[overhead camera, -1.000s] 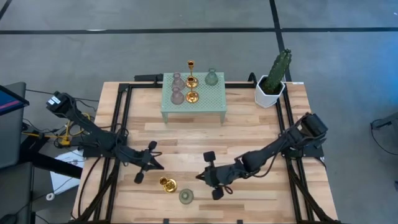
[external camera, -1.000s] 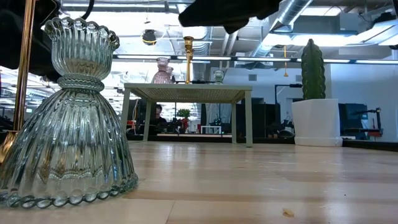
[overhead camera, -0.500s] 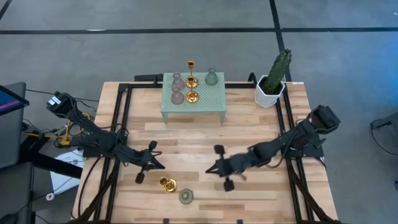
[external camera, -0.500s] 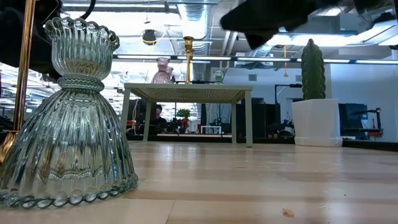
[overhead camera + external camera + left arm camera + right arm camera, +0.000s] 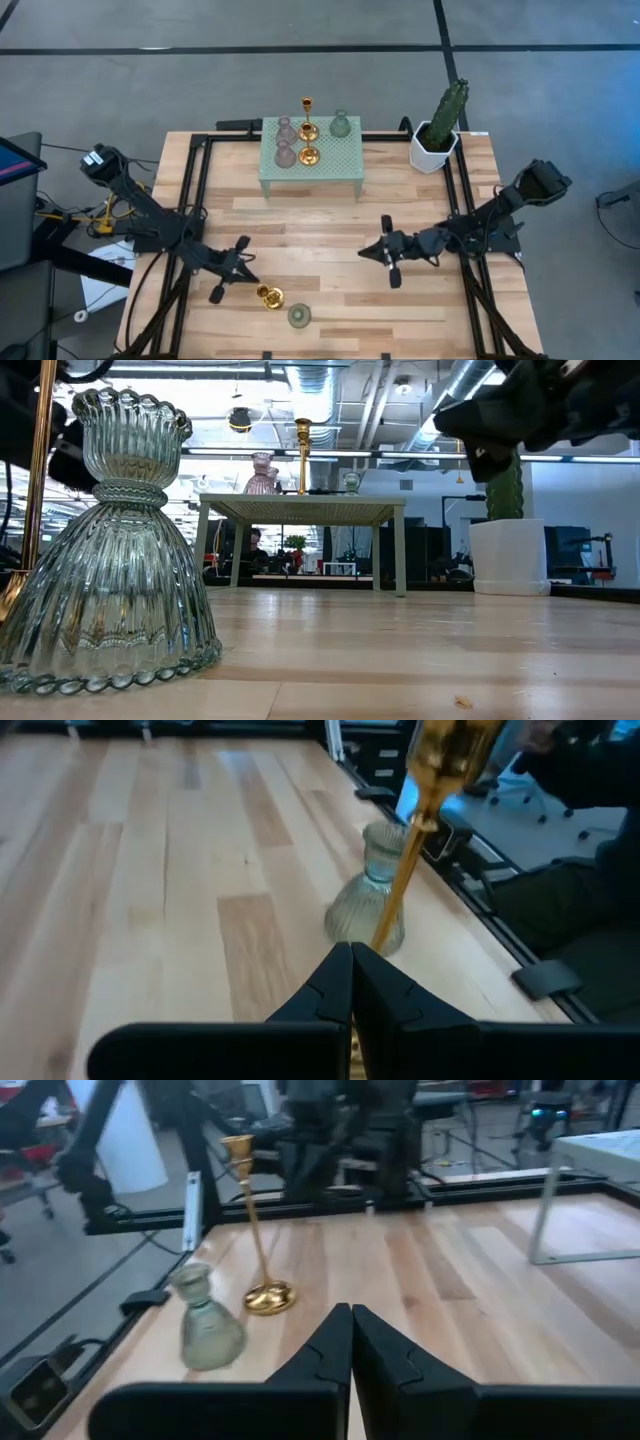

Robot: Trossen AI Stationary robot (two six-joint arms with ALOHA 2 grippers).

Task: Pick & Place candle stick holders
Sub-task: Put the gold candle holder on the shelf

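A tall gold candle stick holder [image 5: 268, 296] and a ribbed sage green glass holder [image 5: 299, 316] stand on their bases near the table's near edge. My left gripper [image 5: 250, 274] is shut, and its tips [image 5: 351, 952] are right by the gold stem [image 5: 400, 890]. My right gripper [image 5: 364, 252] is shut and empty over mid-table, well to the right of both holders. It sees the gold holder [image 5: 255, 1230] and the green one [image 5: 208, 1325] ahead. Several more holders stand on the mint stand [image 5: 345, 160]. My left gripper's shut fingertips come level and low at the gold holder's stem [image 5: 385, 935], but the fingers hide the stem's foot, so I cannot tell whether they touch it. The holder stands on the table.
The mint green perforated stand carries two pink holders [image 5: 285, 140], two gold ones [image 5: 308, 130] and a green one [image 5: 340, 125] at the far middle. A cactus in a white pot [image 5: 438, 135] stands at the far right. Bare wood lies between the stand and the near holders.
My right gripper has drawn back from beside the green holder toward the table's right edge and a little toward the far edge. My left gripper has shifted slightly toward the near edge, closer to the gold holder. Both holders have stayed in place.
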